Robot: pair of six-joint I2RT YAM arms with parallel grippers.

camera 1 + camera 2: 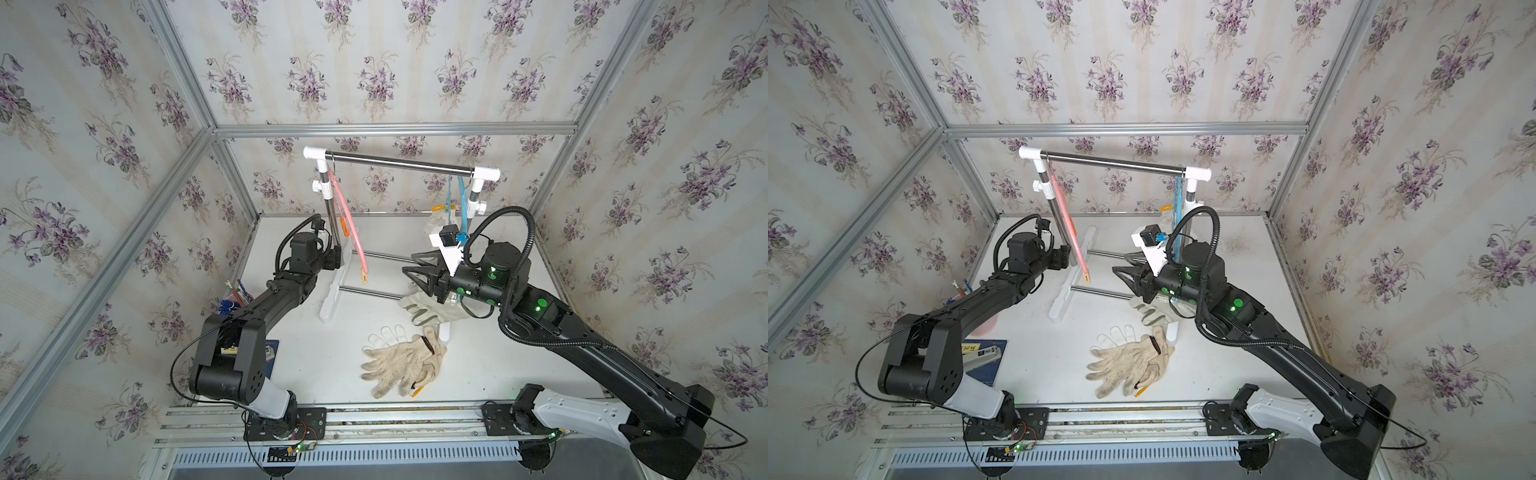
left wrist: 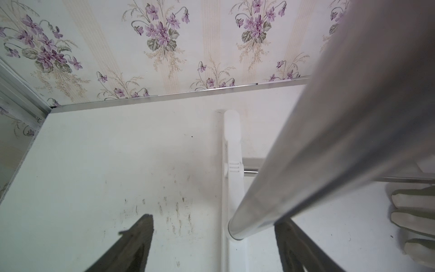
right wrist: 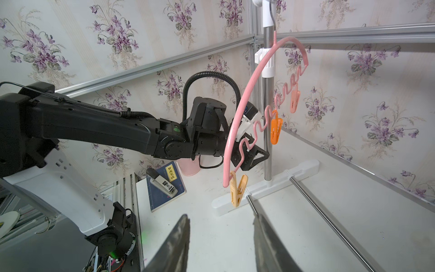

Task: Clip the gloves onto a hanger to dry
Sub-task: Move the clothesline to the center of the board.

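Dirty cream knit gloves (image 1: 401, 361) (image 1: 1129, 361) lie in a heap at the table's front middle. A canvas glove (image 1: 424, 309) (image 2: 414, 212) lies under my right wrist. On the rack's steel bar (image 1: 399, 163) a pink hanger (image 1: 347, 220) (image 3: 237, 113) hangs at the left end, carrying a yellow clip (image 3: 237, 188), an orange clip (image 3: 275, 129) and a pink clip (image 3: 294, 99). A blue hanger (image 1: 461, 203) hangs at the right end. My left gripper (image 1: 334, 257) (image 2: 213, 226) is open beside the rack's left post (image 2: 306, 153), which runs between its fingers. My right gripper (image 1: 409, 270) (image 3: 220, 219) is open and holds nothing, facing the pink hanger.
The rack's white foot (image 3: 266, 186) and its two low steel rails (image 1: 370, 291) cross the table's middle. A blue book (image 3: 164, 186) with a small device on it, a pink cup (image 3: 188, 168) and a pen holder (image 1: 237, 295) stand at the left. Walls close in on three sides.
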